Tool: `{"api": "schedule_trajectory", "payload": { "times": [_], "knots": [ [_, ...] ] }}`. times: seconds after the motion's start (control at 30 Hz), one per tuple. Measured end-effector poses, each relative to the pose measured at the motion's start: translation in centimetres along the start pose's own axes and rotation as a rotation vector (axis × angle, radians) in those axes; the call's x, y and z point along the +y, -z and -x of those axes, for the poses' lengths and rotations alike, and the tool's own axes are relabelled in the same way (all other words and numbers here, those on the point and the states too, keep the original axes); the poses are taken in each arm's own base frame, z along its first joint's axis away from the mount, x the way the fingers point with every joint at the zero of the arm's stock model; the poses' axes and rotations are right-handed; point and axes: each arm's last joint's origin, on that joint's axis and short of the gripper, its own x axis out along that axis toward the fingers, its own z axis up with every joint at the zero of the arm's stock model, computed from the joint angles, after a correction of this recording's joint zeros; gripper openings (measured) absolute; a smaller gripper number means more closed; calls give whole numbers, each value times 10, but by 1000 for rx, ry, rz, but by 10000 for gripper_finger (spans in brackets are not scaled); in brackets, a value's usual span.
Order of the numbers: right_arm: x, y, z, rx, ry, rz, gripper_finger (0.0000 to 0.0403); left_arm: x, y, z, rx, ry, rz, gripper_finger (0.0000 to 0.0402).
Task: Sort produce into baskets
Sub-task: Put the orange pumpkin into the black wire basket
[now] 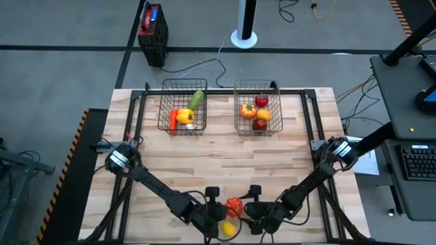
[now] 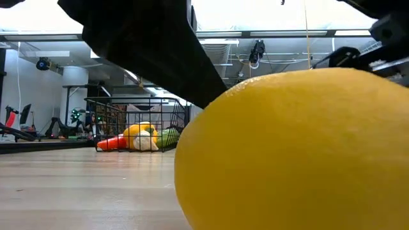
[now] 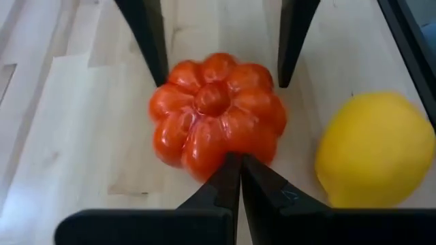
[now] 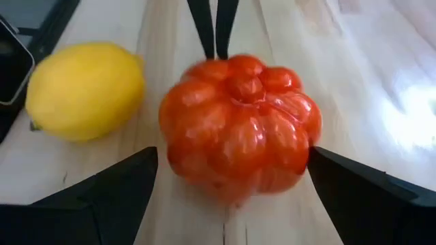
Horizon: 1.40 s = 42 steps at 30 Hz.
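A red ribbed tomato (image 1: 234, 205) sits on the table near its front edge, dimple up. A yellow lemon (image 1: 229, 229) lies just nearer; it fills the low view (image 2: 294, 153). My left gripper (image 3: 236, 158) is shut, its tips at the tomato's left side (image 3: 218, 153). My right gripper (image 4: 233, 155) is open and comes from the right, one finger on each side of the tomato (image 4: 238, 122). Two wire baskets stand at the back, the left one (image 1: 182, 109) and the right one (image 1: 257, 109), each holding produce. My left gripper's shut fingertips (image 3: 228, 170) slant down from the table's left and reach the tomato's side high up (image 3: 221, 151). I cannot tell whether they touch it. The tomato rests on the table.
The left basket holds a yellow pepper (image 1: 185, 116), a carrot and a cucumber (image 1: 197, 99). The right basket holds several pieces (image 1: 259, 112). The black table frame (image 1: 136, 109) runs along the edges. Bare wood lies between the baskets and the grippers.
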Motion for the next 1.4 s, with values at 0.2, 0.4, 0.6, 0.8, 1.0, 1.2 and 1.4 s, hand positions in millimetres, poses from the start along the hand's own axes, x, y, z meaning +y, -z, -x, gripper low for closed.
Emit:
{"api": "schedule_trajectory", "payload": {
  "times": [0.2, 0.4, 0.6, 0.8, 1.0, 1.2, 1.4],
  "knots": [
    [-5, -4, -3, -3, -8, -8, 368, 0, 3, -7, 4, -2, -3, 0],
    [-11, -6, -9, 23, -30, 2, 368, 2, 2, -9, 0, -2, -17, 0],
    [-16, -7, -13, 43, -54, 44, 368, 3, 0, -10, -7, 2, -26, 0],
    [-21, -8, -16, 55, -82, 123, 368, 3, 0, -10, -10, 6, -26, 0],
    [-27, -9, -20, 60, -78, 137, 368, 4, 0, -11, -11, 0, -25, 0],
    [-28, -9, -21, 60, -74, 118, 364, 5, 0, -11, -11, -4, -22, 0],
    [-28, -10, -19, 61, -71, 98, 336, 5, -3, -9, 0, -12, -28, 0]
  ]
}}
